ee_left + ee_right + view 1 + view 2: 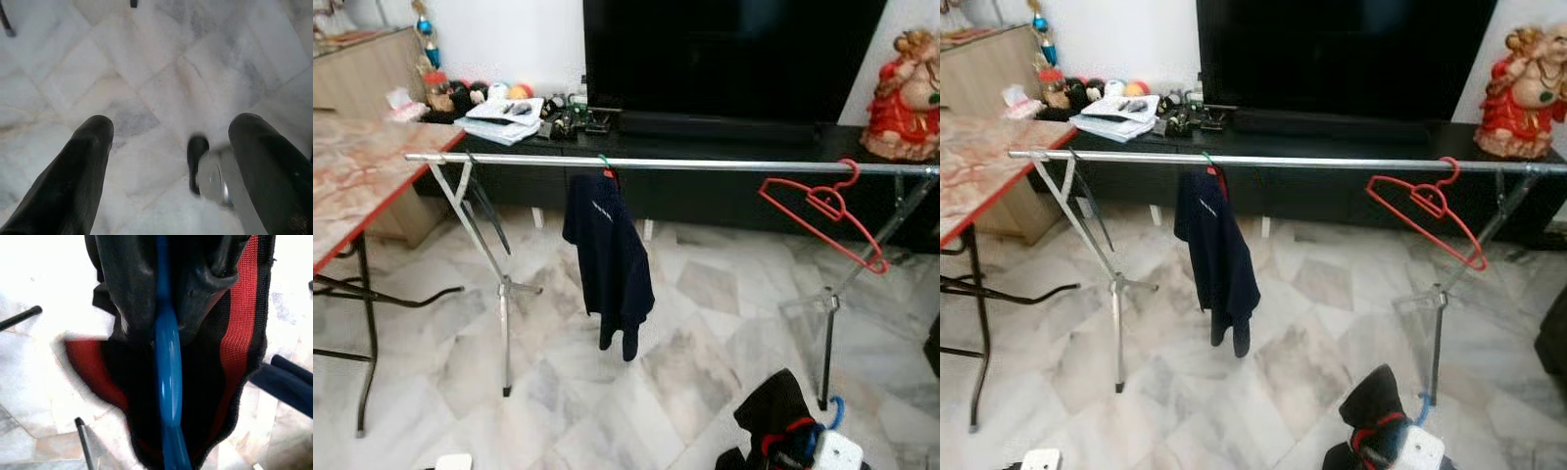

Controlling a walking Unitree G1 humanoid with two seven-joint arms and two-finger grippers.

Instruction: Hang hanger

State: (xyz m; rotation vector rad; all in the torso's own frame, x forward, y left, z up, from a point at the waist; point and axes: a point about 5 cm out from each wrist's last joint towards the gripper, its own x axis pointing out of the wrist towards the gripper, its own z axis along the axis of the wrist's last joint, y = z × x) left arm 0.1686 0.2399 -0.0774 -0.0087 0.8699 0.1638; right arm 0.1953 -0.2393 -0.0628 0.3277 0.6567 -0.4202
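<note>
Your right end effector [168, 293] sits low, clamped on a blue hanger [167, 382] carrying a black-and-red garment [773, 406], hanger's long axis along the fingers. Your left end effector [168, 161] hangs spread above the marble floor [146, 73]. The rail [705, 165] runs level ahead.

blue hanger [167, 367] hook hidden, cropped below

Home living rm: big black flat TV [734, 59] on low black cabinet [724, 166], grey-veined marble floor tiles [705, 343], silver metal clothes rack [685, 164] w/ dark navy garment [607, 259].
</note>
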